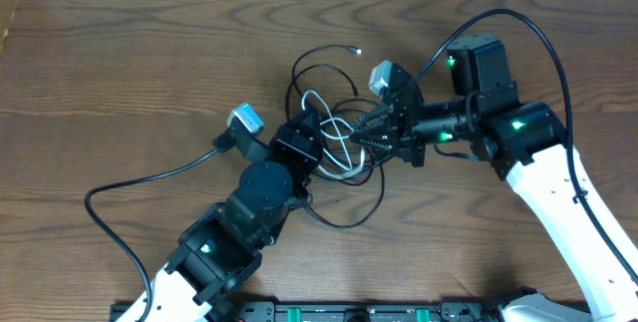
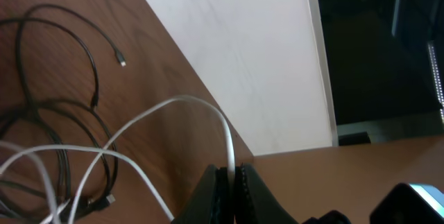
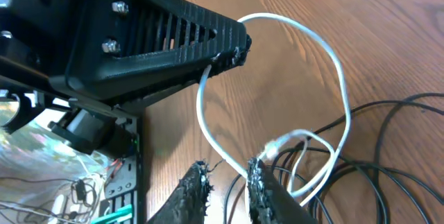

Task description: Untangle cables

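We see a thin white cord looped through thin black cords in a loose knot at the middle of the brown wood-grain surface, between the two arms. The white one arches up off the wood in a tall loop. One black cord curls away from the heap and ends in a small silver plug. The left hand is pressed together, pinching the white cord at the top of its arch. The right hand is parted by a narrow gap high above the tangle, and the white cord runs down towards that gap.
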`<action>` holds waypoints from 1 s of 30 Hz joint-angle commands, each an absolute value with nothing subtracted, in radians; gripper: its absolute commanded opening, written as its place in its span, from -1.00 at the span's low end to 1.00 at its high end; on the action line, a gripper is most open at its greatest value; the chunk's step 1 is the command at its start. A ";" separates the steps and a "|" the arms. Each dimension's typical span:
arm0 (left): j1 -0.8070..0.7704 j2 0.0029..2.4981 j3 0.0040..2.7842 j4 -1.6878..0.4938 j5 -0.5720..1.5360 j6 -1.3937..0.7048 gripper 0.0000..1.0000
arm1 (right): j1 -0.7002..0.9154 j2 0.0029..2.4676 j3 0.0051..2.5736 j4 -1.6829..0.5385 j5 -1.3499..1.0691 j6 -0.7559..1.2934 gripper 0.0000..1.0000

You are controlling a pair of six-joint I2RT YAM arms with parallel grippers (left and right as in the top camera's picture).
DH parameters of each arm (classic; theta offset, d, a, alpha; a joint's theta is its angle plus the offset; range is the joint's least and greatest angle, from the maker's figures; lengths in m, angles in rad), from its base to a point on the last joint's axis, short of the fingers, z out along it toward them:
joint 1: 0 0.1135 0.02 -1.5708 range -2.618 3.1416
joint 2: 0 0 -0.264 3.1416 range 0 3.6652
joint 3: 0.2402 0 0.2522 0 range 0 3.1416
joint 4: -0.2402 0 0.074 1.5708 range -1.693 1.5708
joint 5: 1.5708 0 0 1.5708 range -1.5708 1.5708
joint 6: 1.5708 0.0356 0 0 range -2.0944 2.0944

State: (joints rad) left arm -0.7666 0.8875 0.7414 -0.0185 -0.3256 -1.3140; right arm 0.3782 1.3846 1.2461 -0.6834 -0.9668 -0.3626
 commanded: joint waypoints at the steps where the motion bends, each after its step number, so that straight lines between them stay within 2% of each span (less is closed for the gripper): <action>1: -0.762 0.888 0.746 -0.015 -0.307 -1.330 -0.84 | 0.383 1.375 1.243 -0.690 -0.931 -0.363 -0.60; 4: -0.762 0.888 0.746 -0.023 -0.307 -1.328 -0.84 | 0.383 1.375 1.243 -0.705 -0.821 -0.220 -0.42; 6: -0.762 0.889 0.746 -0.049 -0.307 -1.329 -0.83 | 0.383 1.375 1.243 -0.721 -0.727 -0.100 -0.19; 9: -0.763 0.896 0.746 -0.122 -0.305 -1.329 -0.84 | 0.384 1.375 1.243 -0.754 -0.653 0.012 -0.05; 13: -0.763 0.925 0.746 -0.212 -0.297 -1.329 -0.85 | 0.386 1.375 1.242 -0.796 -0.599 0.112 0.42; 14: -0.763 0.935 0.746 -0.226 -0.296 -1.329 -0.84 | 0.386 1.375 1.242 -0.806 -0.577 0.147 0.47; 19: -0.763 1.009 0.746 -0.273 -0.272 -1.329 -0.85 | 0.387 1.375 1.242 -0.863 -0.506 0.306 0.57; 26: -0.764 1.175 0.746 -0.308 -0.259 -1.330 -0.85 | 0.388 1.377 1.205 -0.860 -0.498 0.348 0.69; 30: -0.764 1.253 0.746 -0.268 -0.250 -1.330 -0.85 | 0.388 1.383 1.122 -0.783 -0.459 0.356 0.71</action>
State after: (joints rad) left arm -0.7666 1.2171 0.7414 -0.2802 -0.2596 -1.3319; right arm 0.3840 1.3846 1.1736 -0.8059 -0.5011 0.3202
